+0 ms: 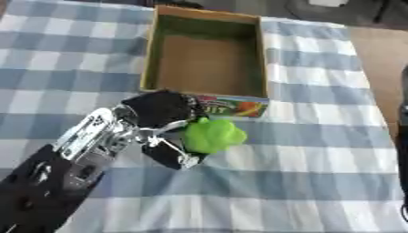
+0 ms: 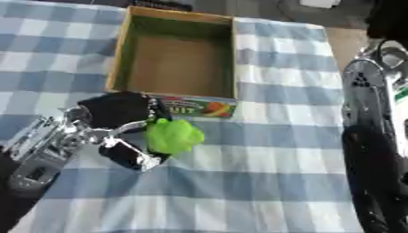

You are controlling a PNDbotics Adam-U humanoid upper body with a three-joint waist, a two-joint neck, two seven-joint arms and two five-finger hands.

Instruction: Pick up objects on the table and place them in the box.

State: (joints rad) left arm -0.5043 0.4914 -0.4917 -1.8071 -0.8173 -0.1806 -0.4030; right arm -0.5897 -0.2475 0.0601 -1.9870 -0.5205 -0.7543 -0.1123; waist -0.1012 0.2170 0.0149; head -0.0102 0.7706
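Observation:
A bright green lumpy object sits just in front of the open cardboard box, on the blue and white checked cloth. My left hand comes in from the lower left and has its fingers and thumb curled round the green object's left side. The box is empty inside, with a colourful fruit print on its near wall. My right arm runs down the right edge of the right eye view; its hand shows at the top.
The checked tablecloth covers the table in front of and to both sides of the box. Bare brown table surface shows at the right. Dark objects lie beyond the far edge.

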